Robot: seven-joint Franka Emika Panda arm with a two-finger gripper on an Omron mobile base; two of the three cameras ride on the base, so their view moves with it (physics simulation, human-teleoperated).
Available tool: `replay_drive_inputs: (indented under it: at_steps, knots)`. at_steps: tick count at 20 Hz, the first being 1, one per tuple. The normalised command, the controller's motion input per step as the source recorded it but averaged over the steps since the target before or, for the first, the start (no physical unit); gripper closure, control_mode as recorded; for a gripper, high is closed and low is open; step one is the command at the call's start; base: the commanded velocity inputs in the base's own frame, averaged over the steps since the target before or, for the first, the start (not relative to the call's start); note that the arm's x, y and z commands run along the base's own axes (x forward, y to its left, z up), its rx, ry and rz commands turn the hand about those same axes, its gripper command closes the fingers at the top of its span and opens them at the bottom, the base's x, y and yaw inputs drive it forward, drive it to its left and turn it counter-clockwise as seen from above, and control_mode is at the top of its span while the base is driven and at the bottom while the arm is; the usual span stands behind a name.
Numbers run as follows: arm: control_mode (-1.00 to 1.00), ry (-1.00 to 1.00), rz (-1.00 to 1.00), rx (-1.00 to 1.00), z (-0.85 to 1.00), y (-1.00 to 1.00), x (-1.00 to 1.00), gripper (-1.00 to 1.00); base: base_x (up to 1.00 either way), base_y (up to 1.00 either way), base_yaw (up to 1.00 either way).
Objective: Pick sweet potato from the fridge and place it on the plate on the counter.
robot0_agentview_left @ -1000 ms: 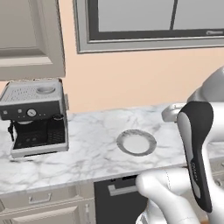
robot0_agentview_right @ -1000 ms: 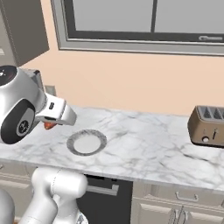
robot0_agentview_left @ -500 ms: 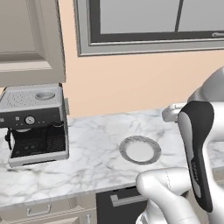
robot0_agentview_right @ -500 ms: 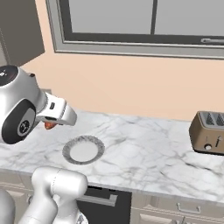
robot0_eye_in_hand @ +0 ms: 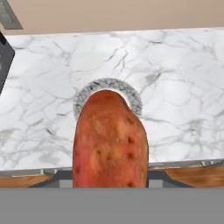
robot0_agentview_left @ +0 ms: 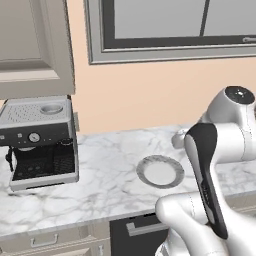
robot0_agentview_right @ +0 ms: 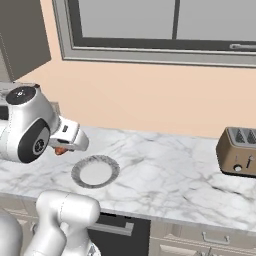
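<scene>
Base views flank arm, face counter, share plate; hand view close above plate.

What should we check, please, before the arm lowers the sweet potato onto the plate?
1. Sweet potato held in the hand: ok, it sits gripped at the bottom of the hand view.
2. Plate bare: ok, nothing lies on its white centre.
3. Plate flat on the counter: ok.
4. Hand directly above the plate: ok, in the hand view the plate lies under the sweet potato.
5. Espresso machine and toaster away from the plate: ok.
6. Height of the sweet potato above the plate: cannot tell.
</scene>
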Motion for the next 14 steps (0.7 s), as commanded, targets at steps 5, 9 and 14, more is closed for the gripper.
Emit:
replay_drive_inputs:
  at_steps: [5, 9, 14]
  knots:
    - [-1.0, 0.03, 0.0, 0.0, -0.51, 0.0, 0.3, 1.0, 0.0, 0.0, 0.0]
    - [-1.0, 0.03, 0.0, 0.0, -0.53, 0.0, 0.42, 1.0, 0.0, 0.0, 0.0]
    - [-1.0, 0.05, 0.03, 0.0, -0.45, 0.0, 0.4, 1.0, 0.0, 0.0, 0.0]
